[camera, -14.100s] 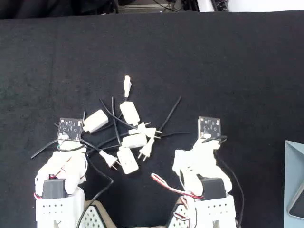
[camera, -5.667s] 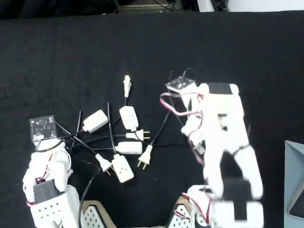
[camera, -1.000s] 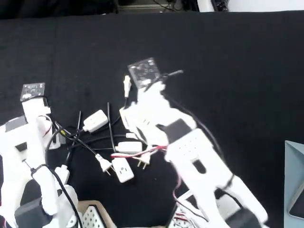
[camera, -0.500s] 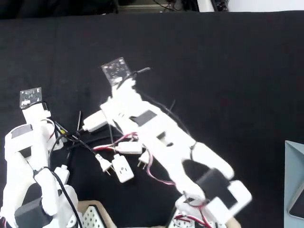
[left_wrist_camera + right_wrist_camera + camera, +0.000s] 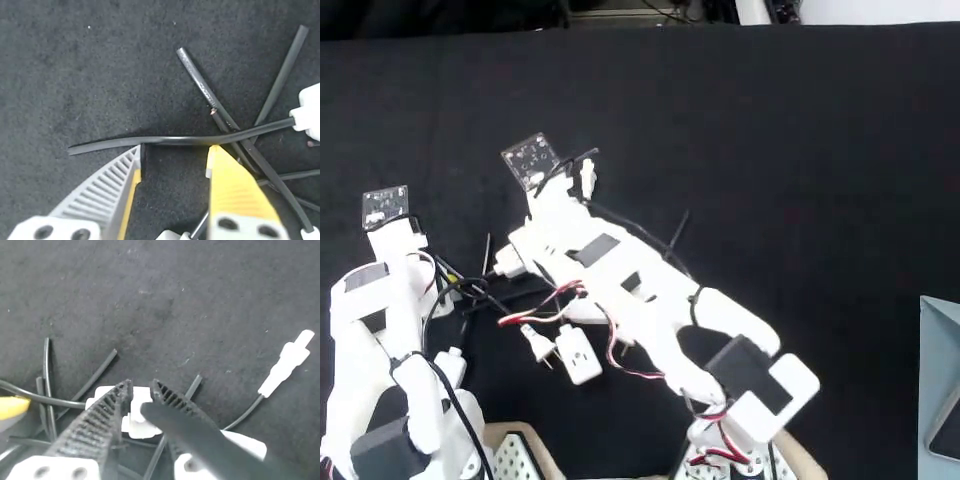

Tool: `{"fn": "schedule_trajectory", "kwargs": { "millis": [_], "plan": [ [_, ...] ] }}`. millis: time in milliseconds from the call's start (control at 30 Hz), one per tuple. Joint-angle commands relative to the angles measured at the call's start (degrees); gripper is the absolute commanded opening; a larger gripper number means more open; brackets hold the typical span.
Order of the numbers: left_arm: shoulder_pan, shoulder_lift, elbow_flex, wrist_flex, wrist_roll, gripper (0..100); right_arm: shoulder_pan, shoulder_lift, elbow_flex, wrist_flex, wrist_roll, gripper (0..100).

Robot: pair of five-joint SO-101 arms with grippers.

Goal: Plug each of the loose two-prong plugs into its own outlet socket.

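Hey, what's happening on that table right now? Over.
Left gripper open over black cable. Right gripper closed, jaws over white socket block. Crossed cables alongside.

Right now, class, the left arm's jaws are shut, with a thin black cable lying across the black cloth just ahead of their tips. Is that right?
Not quite. The left wrist view shows the left arm's jaws open, with a gap between them. The thin black cable does lie across the black cloth just ahead of their tips.
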Motion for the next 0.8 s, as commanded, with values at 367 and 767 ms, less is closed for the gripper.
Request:
{"fn": "schedule_trajectory", "kwargs": {
  "millis": [367,767],
  "plan": [
    [-0.48,-0.09,0.22,-0.97,0.26,22,0.00,1.19,-5.05,-0.62,0.18,1.2],
    [-0.48,-0.09,0.31,-1.05,0.26,22,1.41,1.36,-4.79,-0.53,0.26,1.2]
  ]
}}
